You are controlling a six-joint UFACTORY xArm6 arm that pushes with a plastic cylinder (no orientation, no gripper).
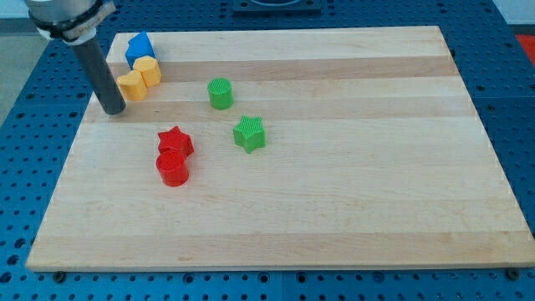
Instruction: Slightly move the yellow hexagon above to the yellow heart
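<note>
— Surface? 
— Pale wooden board (334, 192), resting on blue perforated bench (17, 125).
— Items at the view's top left? 
— Blue block (140, 46), shape unclear; yellow block (148, 70) just below, touching; second yellow block (131, 84) pressed against it on the view's left.
— Tip? 
— My tip (113, 111) on the board, just left of that second yellow block.
— Centre? 
— Green cylinder (220, 93); green star (249, 133) near it, apart. Red star (175, 142) touching red cylinder (172, 168) below.
</note>
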